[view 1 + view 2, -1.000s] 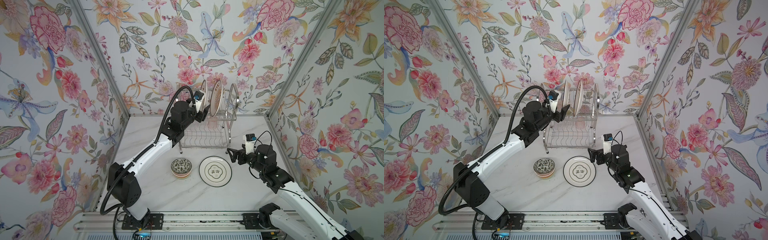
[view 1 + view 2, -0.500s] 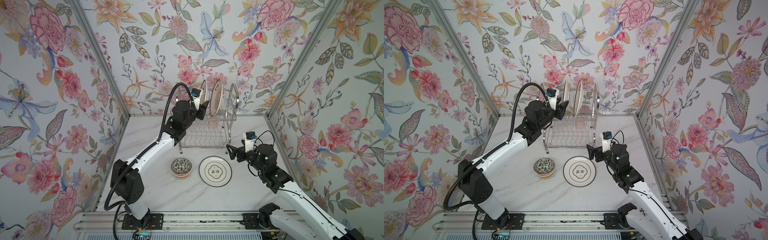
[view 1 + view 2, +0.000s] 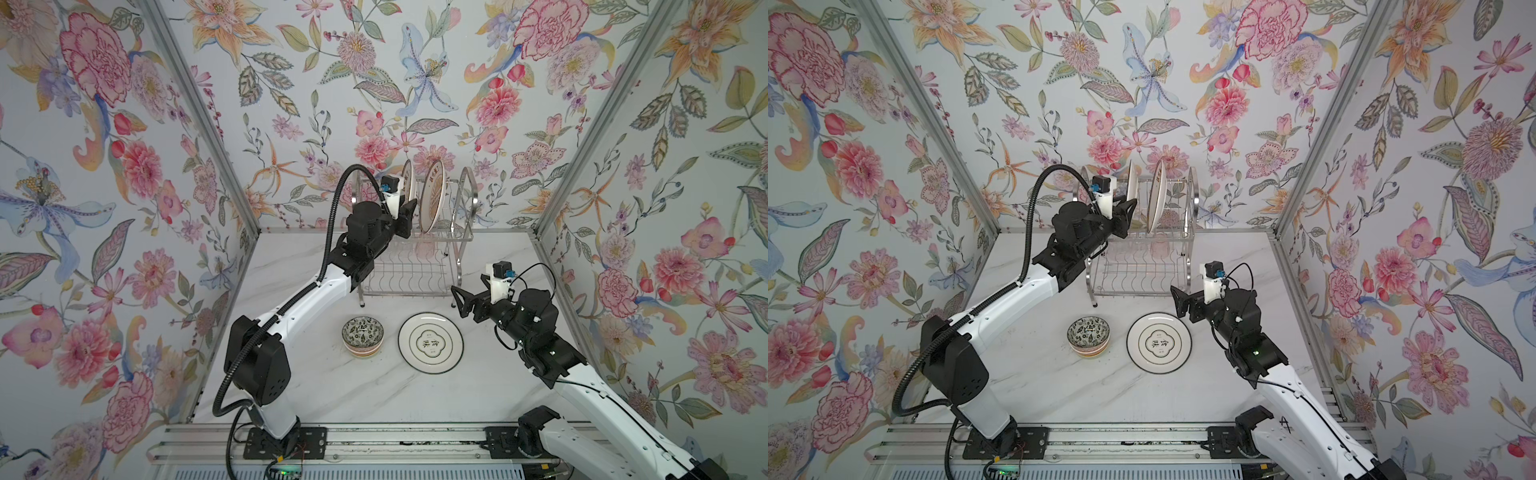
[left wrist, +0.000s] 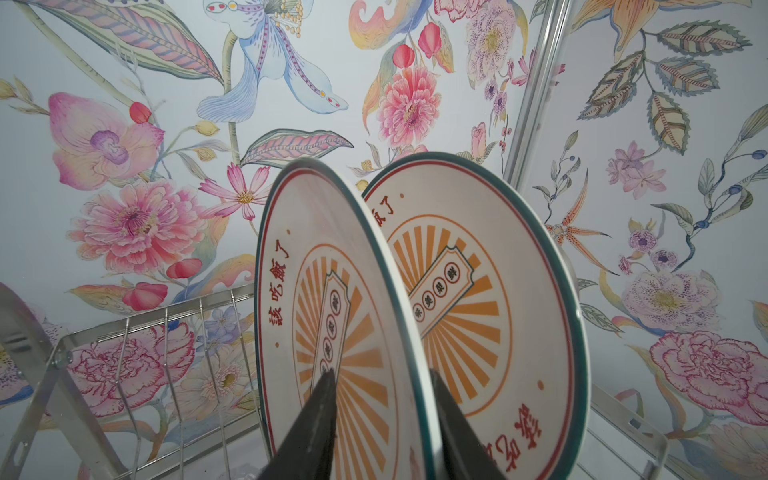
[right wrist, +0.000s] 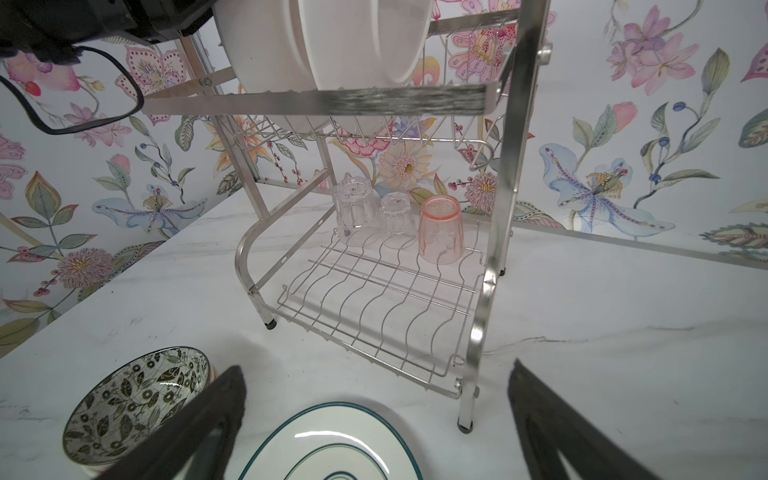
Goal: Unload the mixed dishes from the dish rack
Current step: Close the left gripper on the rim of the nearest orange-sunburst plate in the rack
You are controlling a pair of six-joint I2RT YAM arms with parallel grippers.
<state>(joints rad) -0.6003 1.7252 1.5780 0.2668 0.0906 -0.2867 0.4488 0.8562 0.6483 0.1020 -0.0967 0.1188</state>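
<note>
My left end effector straddles the nearer sunburst plate, upright on the upper tier of the dish rack at the desk's back edge. I can't tell if it's clamped, so I'd seat the grip, then lift straight up, clear of the neighbouring plate. Right end effector gapes empty

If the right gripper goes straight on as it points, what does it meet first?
Probably the shiny steel wire dish rack: its front leg stands between the jaws of the right gripper; depth is unclear.

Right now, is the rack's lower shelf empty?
No: in the right wrist view a pink cup and two clear cups stand on the dish rack's lower shelf.
</note>
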